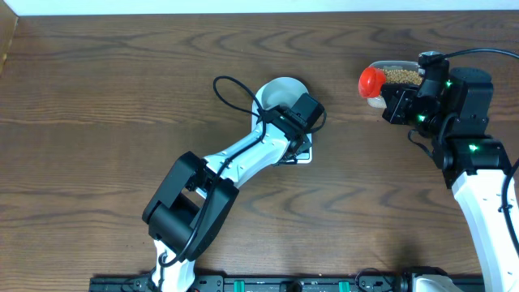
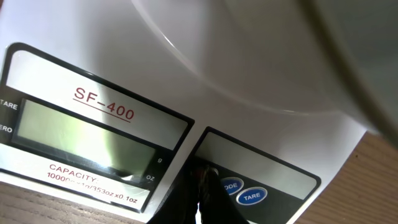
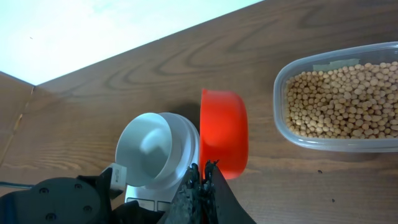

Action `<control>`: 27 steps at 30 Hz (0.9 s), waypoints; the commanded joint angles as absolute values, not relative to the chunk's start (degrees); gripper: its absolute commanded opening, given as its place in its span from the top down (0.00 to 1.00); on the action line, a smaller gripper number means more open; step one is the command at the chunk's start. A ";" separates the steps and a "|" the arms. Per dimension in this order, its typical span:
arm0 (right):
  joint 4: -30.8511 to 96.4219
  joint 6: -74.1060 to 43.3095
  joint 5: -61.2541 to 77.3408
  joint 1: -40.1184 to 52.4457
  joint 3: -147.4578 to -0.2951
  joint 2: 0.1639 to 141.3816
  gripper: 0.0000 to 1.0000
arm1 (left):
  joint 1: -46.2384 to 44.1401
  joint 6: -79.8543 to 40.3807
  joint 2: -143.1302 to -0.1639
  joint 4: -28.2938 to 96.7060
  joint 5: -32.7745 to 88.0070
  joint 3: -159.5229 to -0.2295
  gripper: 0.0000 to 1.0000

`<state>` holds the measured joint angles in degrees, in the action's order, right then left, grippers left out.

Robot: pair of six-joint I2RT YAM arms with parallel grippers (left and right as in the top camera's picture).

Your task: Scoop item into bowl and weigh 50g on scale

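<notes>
**Left fingers at the scale's buttons, right arm holding a scoop by the beans**

On the wooden table (image 1: 97,97), the left gripper (image 2: 200,183) has its fingers pressed together, tips down on the scale (image 2: 74,68) just right of the display (image 2: 87,134) and beside the MODE button (image 2: 230,185). The bowl (image 1: 280,92) sits on the scale's far part. To the right, the right gripper (image 3: 202,177) is clamped on a red scoop (image 3: 224,134), which is tipped on its side between the bowl and a clear tub (image 3: 280,81). The beans (image 3: 342,99) lie in that tub.
</notes>
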<state>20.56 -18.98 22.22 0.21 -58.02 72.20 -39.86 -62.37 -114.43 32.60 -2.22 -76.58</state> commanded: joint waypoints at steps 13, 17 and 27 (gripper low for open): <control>20.60 -18.15 21.93 -0.56 -59.20 71.50 0.99 | -39.18 -63.31 -118.69 34.94 -2.79 -75.96 0.93; 20.60 -18.15 21.96 -0.56 -59.20 71.50 0.99 | -39.18 -63.31 -118.69 36.07 -3.73 -75.96 0.93; 20.62 -18.15 21.98 -0.56 -59.20 71.50 0.99 | -39.18 -63.29 -118.72 36.16 -4.14 -75.94 0.93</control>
<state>20.56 -18.98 22.22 0.21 -58.02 72.20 -39.77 -63.02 -114.67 35.31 -2.26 -77.25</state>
